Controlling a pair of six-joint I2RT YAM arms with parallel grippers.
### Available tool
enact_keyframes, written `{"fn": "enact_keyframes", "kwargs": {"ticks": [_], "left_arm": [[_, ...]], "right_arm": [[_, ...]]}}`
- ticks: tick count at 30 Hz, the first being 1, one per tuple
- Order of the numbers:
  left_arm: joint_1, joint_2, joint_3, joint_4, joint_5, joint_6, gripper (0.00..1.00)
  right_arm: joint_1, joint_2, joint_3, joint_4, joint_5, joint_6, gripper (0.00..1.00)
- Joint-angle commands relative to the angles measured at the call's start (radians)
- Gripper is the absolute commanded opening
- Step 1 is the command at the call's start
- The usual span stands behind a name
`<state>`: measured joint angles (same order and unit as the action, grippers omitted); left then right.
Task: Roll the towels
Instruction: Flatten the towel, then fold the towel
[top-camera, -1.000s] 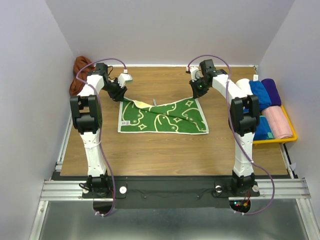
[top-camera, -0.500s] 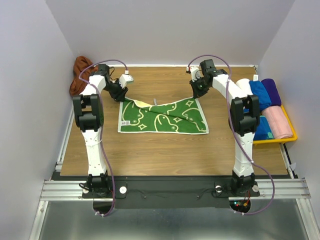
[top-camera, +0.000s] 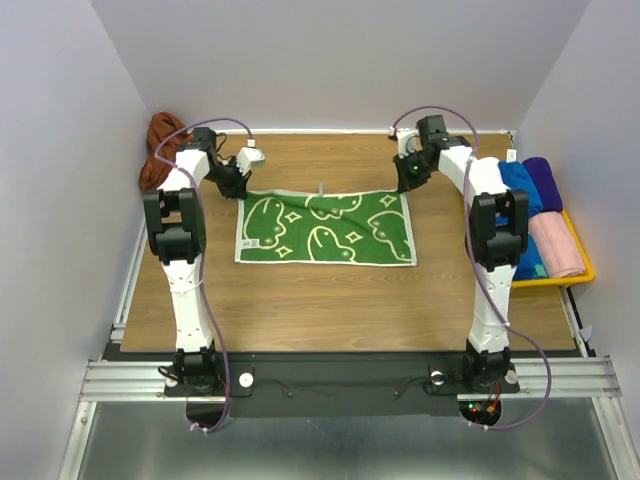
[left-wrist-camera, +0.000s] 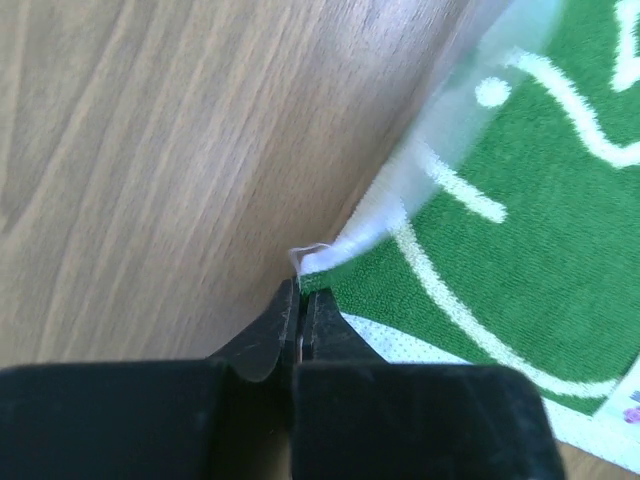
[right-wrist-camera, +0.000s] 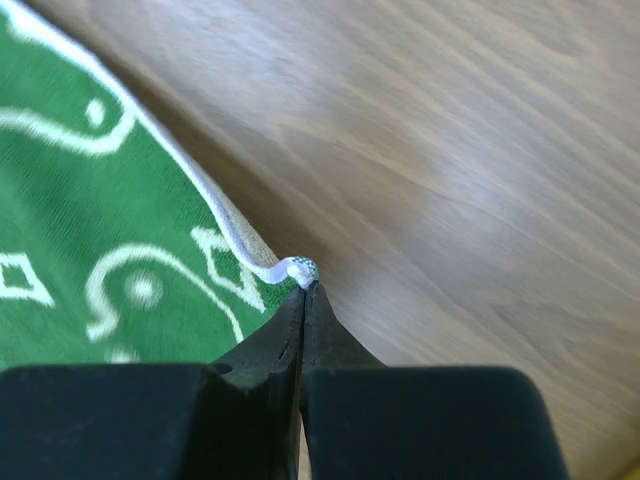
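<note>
Two arms, the left arm (top-camera: 186, 295) and the right arm (top-camera: 487, 300), wear white shells broken by chunky black joints, each trailed by a looping purple cable (top-camera: 226, 122) from a black base (top-camera: 193, 368) at the near edge. A small green light (top-camera: 413, 169) glows on the right arm's far end, and the left gripper (left-wrist-camera: 300, 290) and right gripper (right-wrist-camera: 303, 292) taper to glossy black fingers (left-wrist-camera: 262, 335).

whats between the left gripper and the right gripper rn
The green towel, spread flat on the table: its far edge runs from the left gripper to the right gripper, each shut on a far corner. The top external view shows it.
</note>
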<state>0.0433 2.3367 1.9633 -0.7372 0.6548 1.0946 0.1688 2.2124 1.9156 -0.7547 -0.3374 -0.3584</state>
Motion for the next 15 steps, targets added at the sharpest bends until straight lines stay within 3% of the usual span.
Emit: {"fn": "enact_keyframes", "kwargs": {"ticks": [1, 15], "left_arm": [[0.023, -0.164, -0.019, -0.022, 0.026, -0.016, 0.0], [0.017, -0.385, -0.374, 0.119, -0.03, -0.045, 0.0]], "right_arm": [[-0.069, -0.121, 0.023, 0.005, -0.08, 0.018, 0.01], [-0.104, -0.184, -0.131, -0.001, -0.255, -0.028, 0.01]]}}
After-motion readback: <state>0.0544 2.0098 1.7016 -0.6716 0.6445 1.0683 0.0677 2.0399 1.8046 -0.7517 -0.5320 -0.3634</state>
